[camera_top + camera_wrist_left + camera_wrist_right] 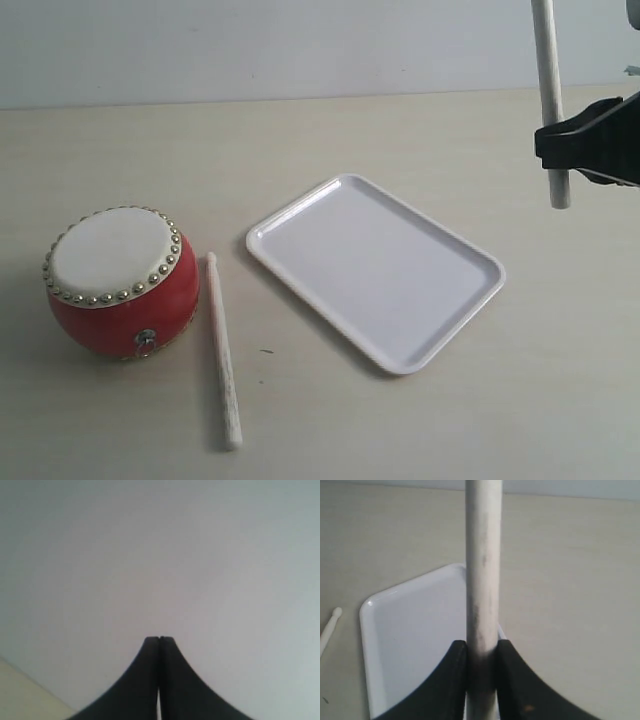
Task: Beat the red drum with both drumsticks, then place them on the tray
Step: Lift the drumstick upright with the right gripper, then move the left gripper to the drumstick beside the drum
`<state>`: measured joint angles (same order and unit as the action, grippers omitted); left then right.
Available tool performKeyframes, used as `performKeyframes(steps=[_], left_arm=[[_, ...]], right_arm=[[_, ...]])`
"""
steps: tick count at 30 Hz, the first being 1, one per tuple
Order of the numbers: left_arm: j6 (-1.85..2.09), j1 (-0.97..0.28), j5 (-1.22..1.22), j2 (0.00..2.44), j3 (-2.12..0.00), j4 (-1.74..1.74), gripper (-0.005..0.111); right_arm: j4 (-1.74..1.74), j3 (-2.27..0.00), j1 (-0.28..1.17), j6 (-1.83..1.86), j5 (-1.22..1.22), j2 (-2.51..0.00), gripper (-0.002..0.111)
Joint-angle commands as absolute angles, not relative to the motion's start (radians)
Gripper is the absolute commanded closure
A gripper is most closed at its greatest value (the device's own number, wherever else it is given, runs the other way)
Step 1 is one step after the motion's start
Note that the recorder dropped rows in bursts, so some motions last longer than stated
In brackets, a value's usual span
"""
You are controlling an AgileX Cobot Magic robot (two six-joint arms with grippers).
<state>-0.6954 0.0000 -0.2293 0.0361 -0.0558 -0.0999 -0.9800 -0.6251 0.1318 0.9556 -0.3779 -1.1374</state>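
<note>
- While the right gripper [556,140] clamps the held drumstick [547,60] upright at the exterior frame's upper right, we see the left gripper [159,641] with jaws pressed together.
- We mark the loose drumstick [222,350] lying lower left, just beside the red drum [120,275].
- We mark the tray [380,270] mid-frame.

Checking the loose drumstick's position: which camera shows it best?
The exterior view: the loose drumstick lies whole beside the red drum. The right wrist view catches only its tip; the left wrist view shows nothing of it.
</note>
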Motion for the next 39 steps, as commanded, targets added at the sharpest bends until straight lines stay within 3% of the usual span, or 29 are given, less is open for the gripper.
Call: performKeyframes(steps=[1, 4, 10, 12, 19, 21, 34, 39], left_arm=[[-0.631, 0.0, 0.217, 0.247, -0.373, 0.129, 0.107], [-0.385, 0.0, 0.554, 0.48, -0.634, 0.156, 0.107], [-0.443, 0.0, 0.435, 0.675, -0.724, -0.021, 0.107], [-0.291, -0.01, 0.464, 0.743, -0.748, -0.167, 0.105], [-0.053, -0.065, 0.673, 1.063, -0.858, -0.444, 0.08], [-0.053, -0.097, 0.686, 1.114, -0.865, -0.454, 0.08], [-0.544, -0.432, 0.847, 1.179, -0.865, -0.176, 0.079], [-0.717, -0.613, 0.885, 1.202, -0.865, -0.12, 0.079]], right_arm=[[-0.989, -0.622, 0.133, 0.966, -0.371, -1.128, 0.108], [-0.989, -0.622, 0.133, 0.966, -0.391, -1.128, 0.108], [-0.989, -0.622, 0.133, 0.966, -0.409, -1.128, 0.108], [-0.989, -0.622, 0.133, 0.966, -0.414, -1.128, 0.108], [-0.937, -0.622, 0.133, 0.957, -0.44, -1.128, 0.108], [-0.935, -0.622, 0.133, 0.957, -0.44, -1.128, 0.108], [-0.897, -0.622, 0.133, 0.904, -0.48, -1.128, 0.108], [-0.853, -0.611, 0.133, 0.864, -0.472, -1.128, 0.108]])
